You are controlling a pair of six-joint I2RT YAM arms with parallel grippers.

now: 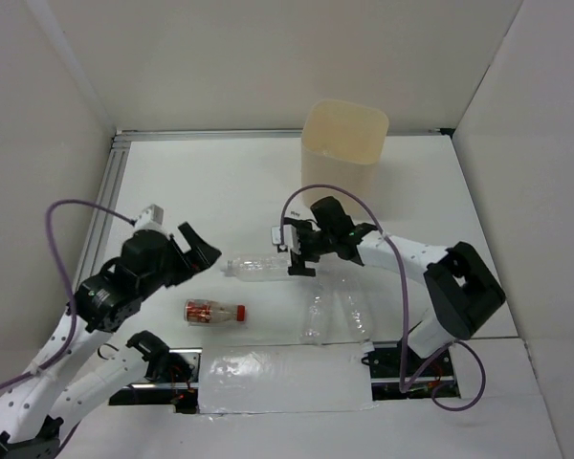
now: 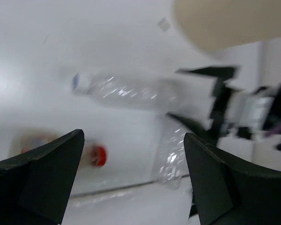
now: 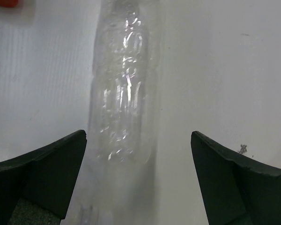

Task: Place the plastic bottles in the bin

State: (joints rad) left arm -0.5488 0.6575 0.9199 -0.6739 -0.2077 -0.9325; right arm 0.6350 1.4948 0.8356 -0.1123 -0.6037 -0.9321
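On the white surface, a clear bottle lies on its side between the spread left claw and the right claw, with a red-capped bottle and two more clear bottles nearer the bases and the beige bin upright at the far edge.

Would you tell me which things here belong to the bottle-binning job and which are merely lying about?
Job: bin; centre clear bottle; red-capped bottle; two nearer clear bottles.
Just lying about: shiny taped sheet at the near edge; metal rail along the table's left side.
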